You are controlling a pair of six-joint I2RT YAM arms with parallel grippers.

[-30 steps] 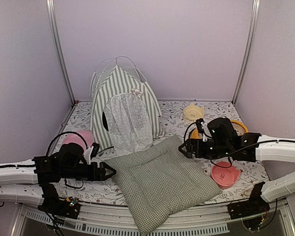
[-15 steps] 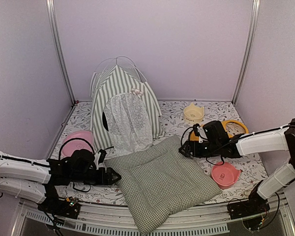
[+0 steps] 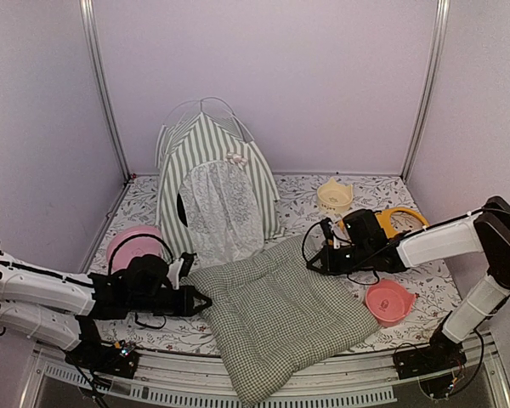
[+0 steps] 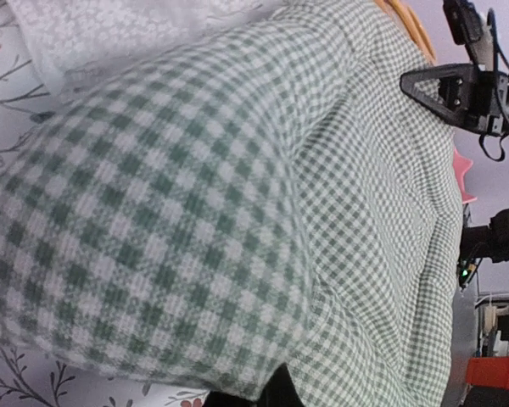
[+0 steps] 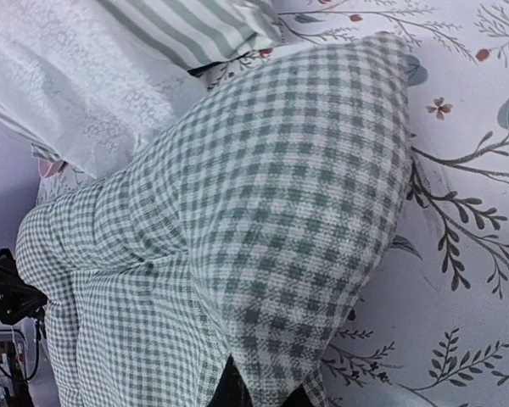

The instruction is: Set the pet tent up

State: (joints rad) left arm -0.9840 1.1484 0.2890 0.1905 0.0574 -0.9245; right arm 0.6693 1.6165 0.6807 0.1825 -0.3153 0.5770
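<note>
Standing upright at the back left of the table, the pet tent has its lace curtain hanging over the doorway. The gingham cushion lies just in front, one corner drooping past the table's near edge. Both tools are clamped shut on that cushion, the left gripper at its left corner and the right gripper at its far right corner; fabric fills the wrist views, but each pinch seems shallow, so a corner may slip out on lifting. Pushing the cushion in could snag the curtain or tip the light tent, and the pink bowl and yellow bowl sit near the right arm.
</note>
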